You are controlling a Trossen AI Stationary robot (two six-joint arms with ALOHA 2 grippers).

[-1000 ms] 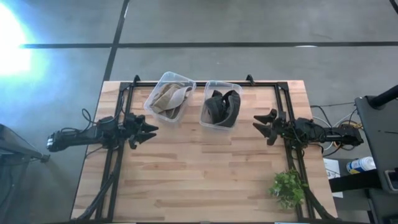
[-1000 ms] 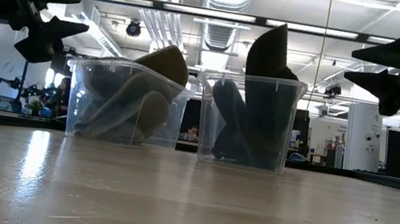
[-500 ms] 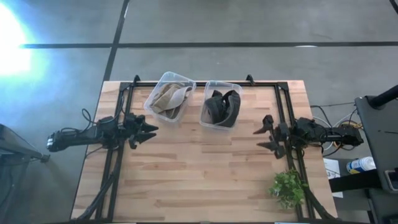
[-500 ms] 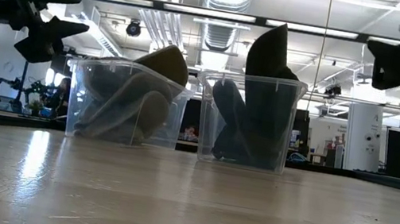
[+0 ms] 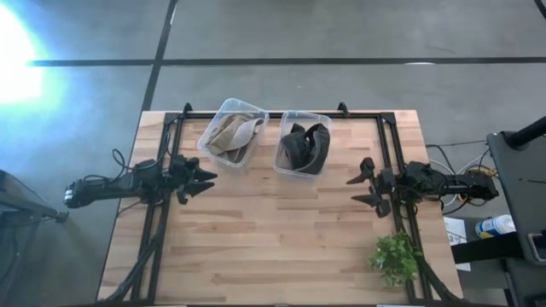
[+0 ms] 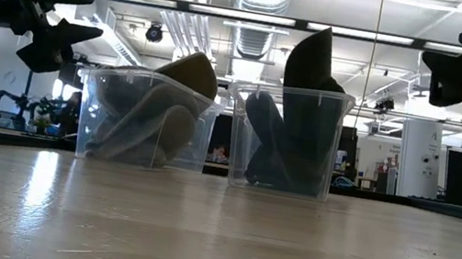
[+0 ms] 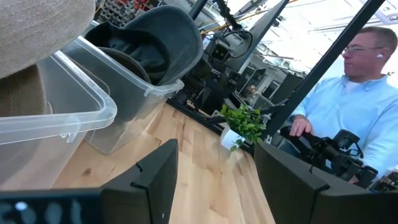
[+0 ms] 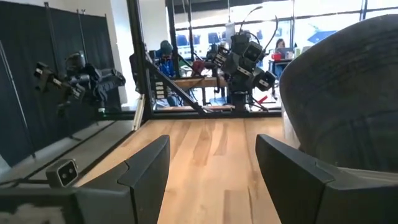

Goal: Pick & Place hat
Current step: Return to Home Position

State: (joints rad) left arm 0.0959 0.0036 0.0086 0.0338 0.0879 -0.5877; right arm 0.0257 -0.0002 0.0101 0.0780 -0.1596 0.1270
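A tan hat [image 5: 230, 136] lies in the left clear bin [image 5: 252, 115]; a dark hat [image 5: 304, 147] stands in the right clear bin [image 5: 322, 119], its brim rising above the rim in the low view [image 6: 309, 58]. My left gripper [image 5: 205, 181] hovers open over the table's left side, just near of the tan hat's bin. My right gripper [image 5: 363, 190] hovers open over the table's right side, to the right of the dark hat's bin. Both hold nothing. The wrist views show the open left gripper [image 7: 211, 180] and the open right gripper [image 8: 211, 168].
A small green plant [image 5: 394, 258] stands near the table's right near corner. Black frame rails [image 5: 392, 153] run along the table's sides and far edge. Bare wood [image 5: 273, 230] lies between the arms. A person [image 7: 348, 106] in a light blue shirt sits beyond the table's right side.
My right gripper has turned about its wrist and drawn slightly toward the table's near edge, still open; in the low view it has risen. The left arm and both hats have kept still.
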